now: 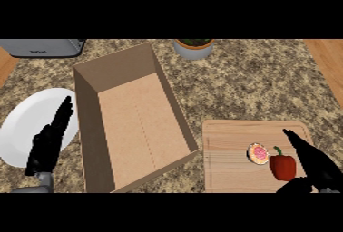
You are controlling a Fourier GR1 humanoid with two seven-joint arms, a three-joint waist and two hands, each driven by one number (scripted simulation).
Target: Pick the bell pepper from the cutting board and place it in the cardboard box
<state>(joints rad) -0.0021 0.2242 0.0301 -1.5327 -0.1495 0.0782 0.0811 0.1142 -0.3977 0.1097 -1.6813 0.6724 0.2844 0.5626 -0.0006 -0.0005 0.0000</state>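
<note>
Both hands open: right hand (313, 162) beside bell pepper (282, 166); left hand (48, 142) idle

Speckled brown-and-cream stone surface (254, 86) fills the view. Bare wood shows at both upper corners, a broad strip at far right (328, 63). Grey appliance (43, 47) at far left edge. Grey pot with dark plant (193, 48) at far middle. Light even, soft shadows.

Single head view: set above, facing steeply down onto the bench (268, 81); near range; forearms enter from lower edge. No second view shares coverage.
</note>
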